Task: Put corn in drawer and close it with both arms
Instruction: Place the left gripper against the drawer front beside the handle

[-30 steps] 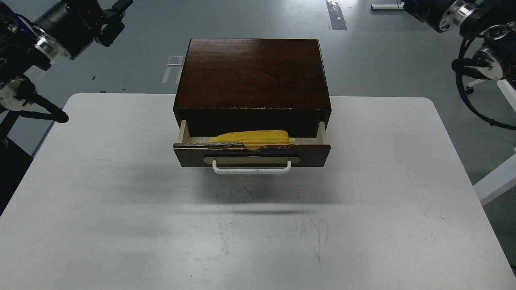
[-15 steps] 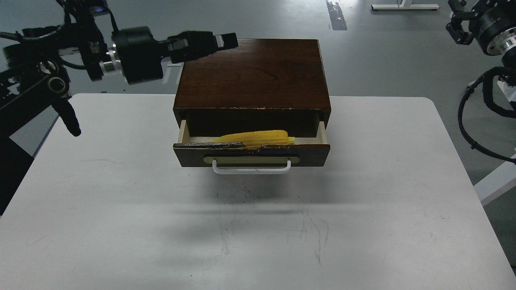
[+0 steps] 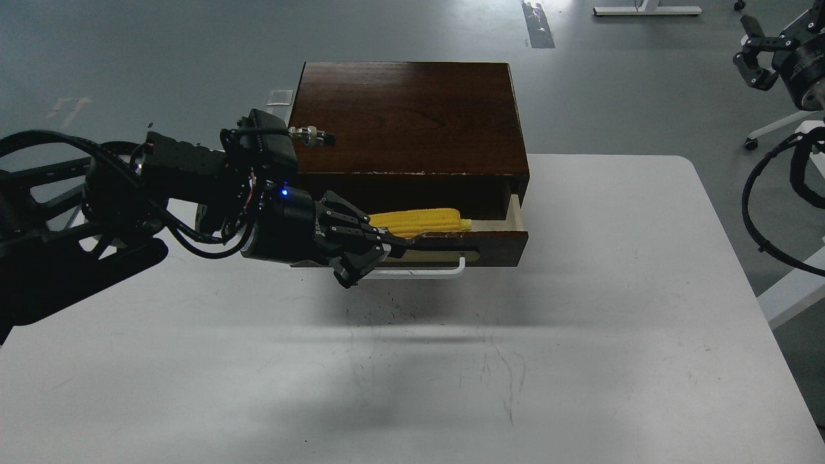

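From the head view, the corn (image 3: 422, 221) was seen lying inside the open drawer (image 3: 496, 240) on the white surface (image 3: 580, 361). The left gripper (image 3: 370, 254) was held at the drawer front, jaws spread open and empty. The right gripper (image 3: 754, 55) was far off; its jaws could not be told.

Robotics lab or test bay, not a home.

A scuffed white table (image 3: 580, 361) stands on bare grey painted floor (image 3: 161, 58) with tape marks (image 3: 538, 26) at 12 o'clock; white stand legs (image 3: 644, 10) and a castor-footed base (image 3: 770, 132) sit toward 1 and 2 o'clock.
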You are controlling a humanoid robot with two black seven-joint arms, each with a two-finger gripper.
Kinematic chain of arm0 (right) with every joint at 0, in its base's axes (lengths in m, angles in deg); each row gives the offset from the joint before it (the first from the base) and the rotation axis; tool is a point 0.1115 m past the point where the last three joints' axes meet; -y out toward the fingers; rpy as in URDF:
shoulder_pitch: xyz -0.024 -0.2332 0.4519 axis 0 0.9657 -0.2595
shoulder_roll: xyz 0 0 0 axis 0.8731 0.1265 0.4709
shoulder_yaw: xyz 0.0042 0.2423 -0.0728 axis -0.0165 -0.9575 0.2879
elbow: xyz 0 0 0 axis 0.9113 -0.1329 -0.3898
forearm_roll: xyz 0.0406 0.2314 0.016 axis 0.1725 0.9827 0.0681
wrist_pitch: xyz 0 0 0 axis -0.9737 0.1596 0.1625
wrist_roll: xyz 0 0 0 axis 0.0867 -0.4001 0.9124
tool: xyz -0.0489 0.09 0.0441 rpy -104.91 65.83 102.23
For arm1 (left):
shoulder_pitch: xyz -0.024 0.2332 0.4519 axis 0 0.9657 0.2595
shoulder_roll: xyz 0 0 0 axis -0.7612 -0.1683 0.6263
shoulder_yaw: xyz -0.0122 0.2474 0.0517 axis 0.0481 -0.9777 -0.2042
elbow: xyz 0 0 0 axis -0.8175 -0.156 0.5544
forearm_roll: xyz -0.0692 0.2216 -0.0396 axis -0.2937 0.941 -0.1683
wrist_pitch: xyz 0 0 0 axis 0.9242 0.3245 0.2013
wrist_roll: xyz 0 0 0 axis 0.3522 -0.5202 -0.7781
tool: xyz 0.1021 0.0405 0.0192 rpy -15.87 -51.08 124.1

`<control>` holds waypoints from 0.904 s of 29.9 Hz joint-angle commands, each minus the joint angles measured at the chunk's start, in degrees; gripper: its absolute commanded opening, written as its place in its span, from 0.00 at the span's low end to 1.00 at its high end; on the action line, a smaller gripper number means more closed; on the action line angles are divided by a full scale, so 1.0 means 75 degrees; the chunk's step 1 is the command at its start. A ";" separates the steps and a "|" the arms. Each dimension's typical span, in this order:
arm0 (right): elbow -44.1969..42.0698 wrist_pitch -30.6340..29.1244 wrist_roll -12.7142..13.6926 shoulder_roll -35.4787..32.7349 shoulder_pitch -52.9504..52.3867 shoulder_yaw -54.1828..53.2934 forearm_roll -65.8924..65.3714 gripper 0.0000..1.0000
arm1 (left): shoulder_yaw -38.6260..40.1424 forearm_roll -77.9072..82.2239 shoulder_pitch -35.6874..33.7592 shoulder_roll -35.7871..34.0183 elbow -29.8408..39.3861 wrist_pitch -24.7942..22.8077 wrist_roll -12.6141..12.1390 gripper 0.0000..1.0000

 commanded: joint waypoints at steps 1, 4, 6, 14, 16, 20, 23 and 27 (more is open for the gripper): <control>-0.0025 -0.0078 0.0024 0.0030 0.0203 0.0001 0.0440 0.97 | -0.0183 0.0332 -0.0069 0.0096 0.0088 0.0000 -0.0003 0.00; -0.0025 -0.0078 0.0024 0.0077 0.0379 0.0001 0.0547 0.97 | -0.0207 0.0391 -0.0022 0.0143 0.0089 0.0000 -0.0003 0.00; -0.0025 -0.0078 0.0024 0.0089 0.0426 0.0001 0.0547 0.97 | -0.0277 0.0542 0.0013 0.0143 0.0077 0.0000 -0.0003 0.00; -0.0025 -0.0558 0.0035 0.0112 0.0883 0.0001 0.0957 0.97 | -0.0547 0.1575 0.0013 0.0307 0.0018 0.0000 -0.0003 0.00; -0.0025 -0.0827 -0.0011 0.0124 0.1058 0.0001 0.1155 0.97 | -0.0547 0.1587 -0.0022 0.0342 -0.0005 0.0000 -0.0003 0.00; -0.0048 -0.1237 -0.0046 0.0136 0.1281 -0.0011 0.1379 0.99 | -0.0535 0.1610 -0.0022 0.0378 -0.0017 0.0000 -0.0003 0.00; -0.0270 -0.1421 -0.0058 0.0334 0.1457 -0.0022 0.1473 0.99 | -0.0547 0.1622 -0.0010 0.0482 -0.0157 0.0000 -0.0003 0.00; -0.0599 -0.1421 -0.0129 0.0733 0.1481 -0.0127 0.1473 0.99 | -0.0535 0.1610 -0.0069 0.0530 -0.0275 0.0000 -0.0003 0.00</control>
